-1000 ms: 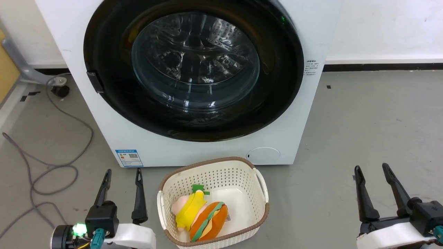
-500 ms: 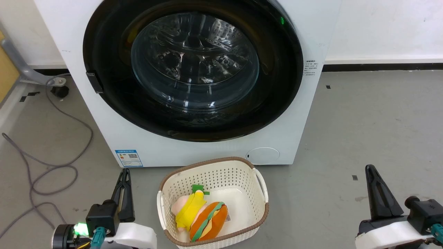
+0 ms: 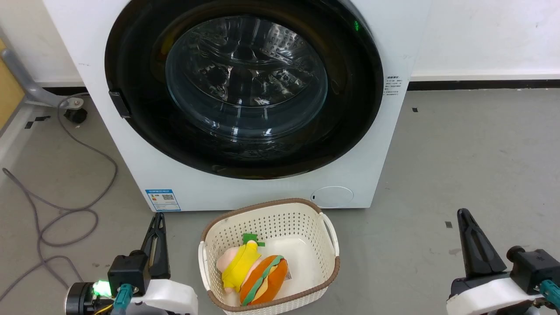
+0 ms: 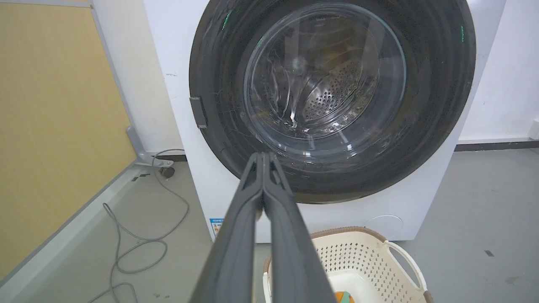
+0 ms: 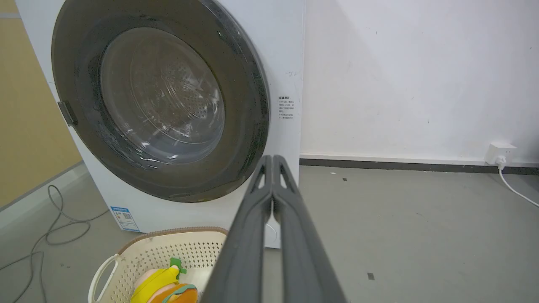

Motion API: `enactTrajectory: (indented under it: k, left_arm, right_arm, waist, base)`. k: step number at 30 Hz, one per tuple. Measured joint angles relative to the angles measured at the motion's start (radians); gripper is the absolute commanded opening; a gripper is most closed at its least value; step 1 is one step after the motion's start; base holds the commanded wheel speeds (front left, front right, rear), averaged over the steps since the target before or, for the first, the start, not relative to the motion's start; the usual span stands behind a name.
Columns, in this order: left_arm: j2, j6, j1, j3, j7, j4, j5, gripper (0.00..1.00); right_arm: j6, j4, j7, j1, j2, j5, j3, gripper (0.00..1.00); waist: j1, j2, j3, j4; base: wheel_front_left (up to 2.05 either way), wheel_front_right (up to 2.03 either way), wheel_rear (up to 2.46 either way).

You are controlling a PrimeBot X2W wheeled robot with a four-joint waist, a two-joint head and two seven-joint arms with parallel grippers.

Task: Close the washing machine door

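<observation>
Basket (image 3: 267,204), cream with a brown rim, sits on the floor right in front of the washing machine (image 3: 262,192), just below its front panel. Two soft toys are inside: a yellow-and-pink one with a green top (image 3: 239,262), and an orange burger-shaped one with a green stripe (image 3: 264,280) leaning against it. The rest of the basket bottom is bare. Door (image 3: 350,109) sits flush on the machine front, black rim flat against the white panel with no gap visible in any view. Glass bowl (image 3: 245,78) is in the centre with the perforated drum visible through it. There's a small dark tab (image 3: 119,103) on the rim's left edge and a green light (image 3: 356,25) at upper right. Left gripper (image 3: 158,216) is low, left of the basket and short of the machine, fingers pressed together, nothing between them. Right gripper (image 3: 463,214) is well off to the machine's right, also pressed together and empty, not touching anything. Head view gives the blue sticker (image 3: 163,199) and round cap (image 3: 332,196) low on the machine front, plus a grey cable (image 3: 65,210) looping on the floor to the machine's left. Left wrist view adds a yellow panel (image 4: 50,126) left of the machine. Right wrist view adds a white wall socket (image 5: 499,152) well right of the machine.
</observation>
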Motion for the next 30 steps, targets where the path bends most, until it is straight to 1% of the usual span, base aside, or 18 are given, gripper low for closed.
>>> enactTrajectory:
  k: [30]
  left_arm:
    - [-0.005,-0.025,0.0,0.009,0.059,-0.028,0.002,0.0]
  right_arm:
    - [0.0,-0.024,0.059,0.0,0.0,-0.019,0.027,0.0]
  waist:
    - [0.0001,0.0,0.001,0.004]
  base:
    - [0.0,0.0,0.0]
